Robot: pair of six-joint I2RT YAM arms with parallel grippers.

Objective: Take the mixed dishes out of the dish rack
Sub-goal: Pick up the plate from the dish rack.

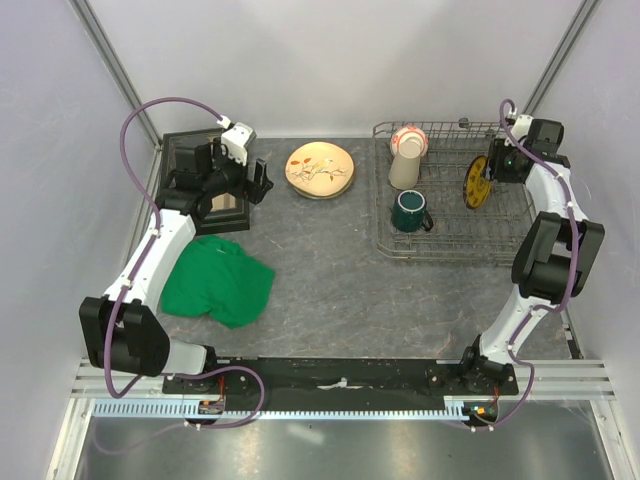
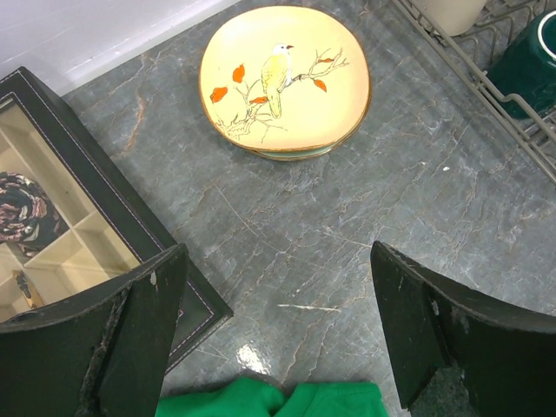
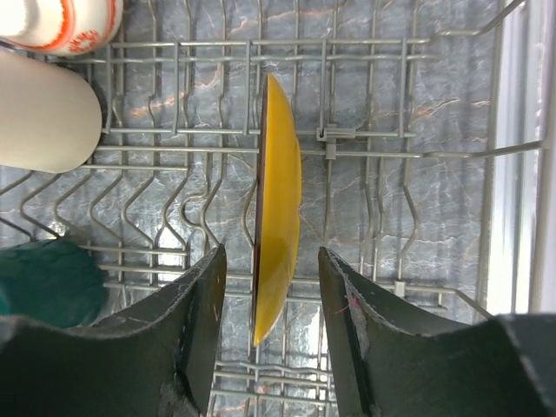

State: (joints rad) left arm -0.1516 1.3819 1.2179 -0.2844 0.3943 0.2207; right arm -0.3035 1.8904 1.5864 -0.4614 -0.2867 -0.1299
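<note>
Yellow plate (image 3: pixel 278 217) stands on edge in the wire slots of the dish rack (image 1: pixel 455 240), towards its right side. Your right end effector (image 3: pixel 271 256) straddles the plate's near rim, one finger on each side. A gap shows on both sides, so it is released and not gripping.

Also in the rack, left of the plate:
- beige cup (image 3: pixel 43 117)
- red-and-white bowl (image 3: pixel 61 22), at the far corner, touching the cup
- dark green mug (image 1: pixel 410 210), upside down, nearer the front

The rack sits at the far right of the counter (image 1: pixel 330 260). A cream plate with a bird pattern (image 2: pixel 282 78) lies flat on the counter, just left of the rack.

Your left end effector (image 2: pixel 278 261) hangs wide open and empty above the counter, at the edge of the black box (image 2: pixel 95 182). The green cloth (image 1: pixel 215 285) lies crumpled in front of the box.
</note>
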